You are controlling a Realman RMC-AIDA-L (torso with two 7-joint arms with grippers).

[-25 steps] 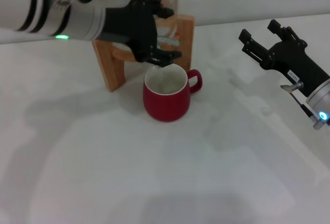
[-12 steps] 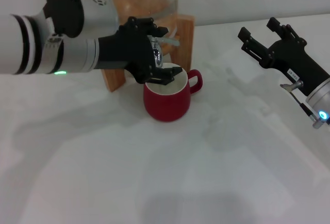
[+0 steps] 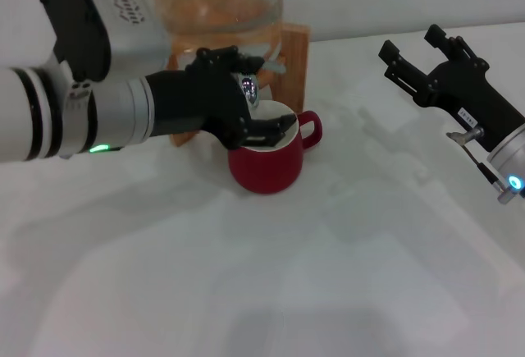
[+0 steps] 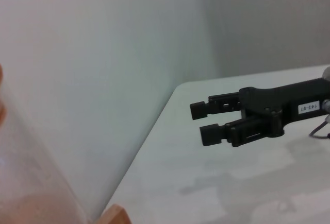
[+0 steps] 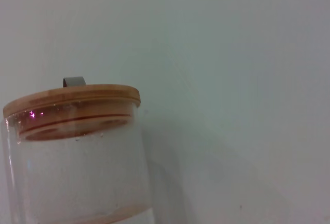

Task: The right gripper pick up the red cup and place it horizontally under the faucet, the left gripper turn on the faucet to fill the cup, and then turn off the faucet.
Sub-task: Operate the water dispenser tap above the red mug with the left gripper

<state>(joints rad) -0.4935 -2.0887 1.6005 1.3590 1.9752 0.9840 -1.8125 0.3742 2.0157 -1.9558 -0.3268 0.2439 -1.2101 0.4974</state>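
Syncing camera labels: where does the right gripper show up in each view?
Head view: the right gripper is at upper right, raised over the table, apart from the red cup, fingers spread.
Left wrist view: it shows farther off at centre right, over the same table.
Right wrist view: not in it; only the glass jar and its wooden lid.
Shared landmark: the glass jar, in the head and right wrist views.

Dark red cup (image 3: 264, 164) with white inside; chrome faucet (image 3: 250, 90); black left gripper (image 3: 254, 107).
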